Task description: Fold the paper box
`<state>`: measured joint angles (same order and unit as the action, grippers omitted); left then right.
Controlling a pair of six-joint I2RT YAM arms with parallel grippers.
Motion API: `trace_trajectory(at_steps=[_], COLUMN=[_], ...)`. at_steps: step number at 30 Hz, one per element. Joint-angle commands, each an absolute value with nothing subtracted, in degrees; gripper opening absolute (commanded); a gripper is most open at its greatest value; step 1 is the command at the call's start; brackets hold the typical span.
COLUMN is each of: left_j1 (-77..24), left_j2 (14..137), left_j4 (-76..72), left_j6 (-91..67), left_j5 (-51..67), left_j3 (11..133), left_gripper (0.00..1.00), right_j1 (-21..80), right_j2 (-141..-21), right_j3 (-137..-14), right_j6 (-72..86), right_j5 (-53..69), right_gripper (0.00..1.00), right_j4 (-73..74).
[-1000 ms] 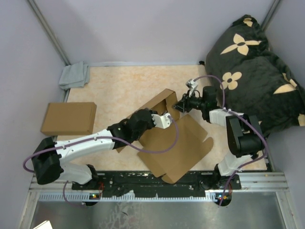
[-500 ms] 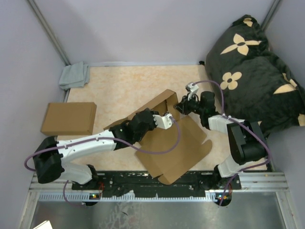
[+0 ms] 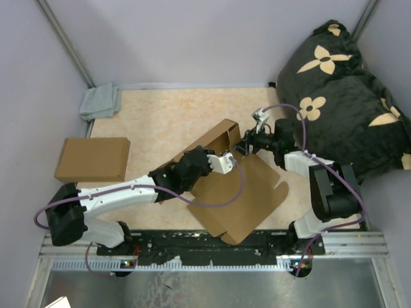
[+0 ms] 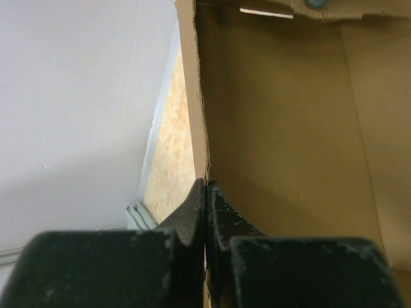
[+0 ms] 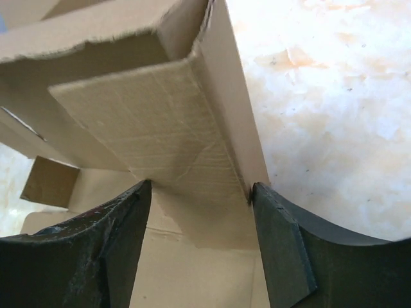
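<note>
Top external view, from the near edge outward: both arm bases sit at the counter's (image 3: 160, 115) front rail. Just beyond them lies the paper box (image 3: 241, 192), its broad lid panel flat on the counter and turned at an angle, one corner almost reaching the rail. Its far part stands up as a raised wall with a folded end, near the middle of the counter.

The left arm reaches diagonally across the lid panel, and the left pincer (image 3: 226, 159) sits at the raised wall. In the left wrist view, the left pincer (image 4: 206, 187) is clenched tight on the thin upper edge of a cardboard wall, which rises straight up between its two dark fingers (image 4: 192, 212). The box's inner face fills the right side of that view.

The right pincer (image 3: 245, 144) meets the box's folded end from the right. In the right wrist view, the right pincer (image 5: 200, 188) is released and spread wide. Its fingers (image 5: 282, 250) stand on either side of a folded end panel, with the tips at the panel's lower edges. Whether they press on it cannot be told.

Farther left, at the counter's edge, lies a second flat cardboard box (image 3: 93, 159). A grey cloth (image 3: 101, 101) sits in the far left corner, and a dark flowered cushion (image 3: 340, 83) lies at the far right.
</note>
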<state>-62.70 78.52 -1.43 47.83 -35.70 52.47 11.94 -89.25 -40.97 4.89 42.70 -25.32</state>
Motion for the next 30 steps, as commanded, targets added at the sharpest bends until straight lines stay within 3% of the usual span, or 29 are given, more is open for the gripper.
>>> trace_trajectory(at_steps=[1, 9, 17, 24, 30], left_j1=[-63.37, -63.46, -63.63, -64.04, -64.54], left_j2=[76.4, 75.45, 75.93, 77.1, 77.06], left_j4=[-1.78, -0.89, -0.61, -0.62, -0.61], left_j6=[46.86, 46.89, 47.02, 46.86, 46.32], left_j5=[-33.24, -31.66, -31.85, -32.37, -32.35], left_j3=[52.37, 51.53, 51.63, 52.47, 52.47], left_gripper=[0.0, 0.0, 0.0, 0.0, 0.0], right_j1=[6.14, 2.94, 3.09, 9.13, 9.75], right_j2=[-88.38, -93.16, -94.22, -93.18, -93.06], right_j3=[-45.37, -47.71, -45.27, -46.63, -46.02], right_j6=[5.97, 11.72, 14.83, 0.53, 1.52], right_j5=[54.02, 64.05, 65.58, 53.17, 46.57], right_gripper=[0.66, 0.66, 0.65, 0.64, 0.59], right_j4=[-27.36, -35.1, -42.18, -25.28, -25.21])
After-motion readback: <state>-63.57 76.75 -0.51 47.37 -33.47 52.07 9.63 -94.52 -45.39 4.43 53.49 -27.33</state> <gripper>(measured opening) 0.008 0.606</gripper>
